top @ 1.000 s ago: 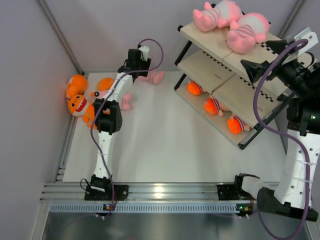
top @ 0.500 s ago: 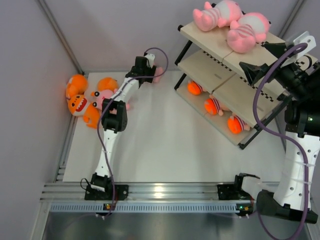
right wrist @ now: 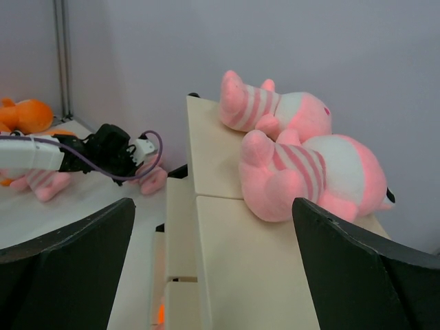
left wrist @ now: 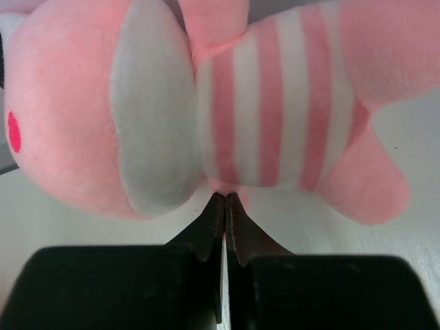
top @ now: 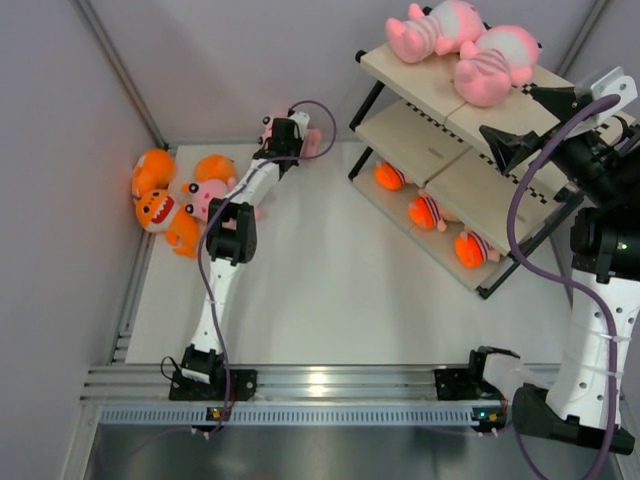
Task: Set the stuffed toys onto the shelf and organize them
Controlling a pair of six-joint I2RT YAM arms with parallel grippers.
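Note:
A pink stuffed toy with a striped body lies at the back of the table. My left gripper is stretched out to it. Its jaws are shut, tips pinched into the fold between the toy's head and body. Two pink toys lie on the top board of the shelf. Three orange toys sit on its bottom tier. My right gripper hovers open over the top board, beside the nearer pink toy, holding nothing.
Orange toys and one more pink toy are piled against the left wall. The grey back wall stands just behind the left gripper. The shelf's black frame leans out toward the right arm.
My left arm came down to the pink toy, and its jaws went from open to shut on it. The right arm barely shifted.

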